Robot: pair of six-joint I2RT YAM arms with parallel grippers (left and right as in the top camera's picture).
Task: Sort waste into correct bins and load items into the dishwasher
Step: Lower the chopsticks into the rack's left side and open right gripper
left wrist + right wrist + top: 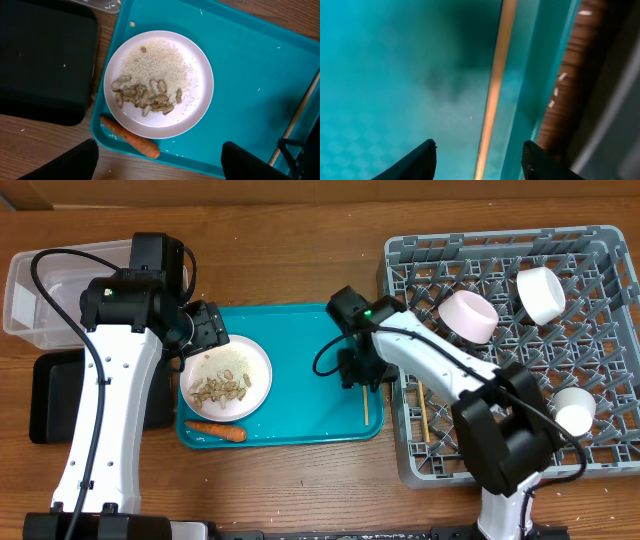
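Observation:
A white plate with rice and beige food scraps sits on the teal tray. An orange carrot lies at the tray's front edge, and it also shows in the left wrist view. My left gripper hangs open and empty above the plate. My right gripper is open, low over a wooden chopstick that lies between its fingers by the tray's right rim. A second chopstick lies in the grey dish rack. No foil ball or red wrapper is in view.
A clear tub stands at the far left with a black tray in front of it. The rack holds a pinkish bowl, a white bowl and a small white cup.

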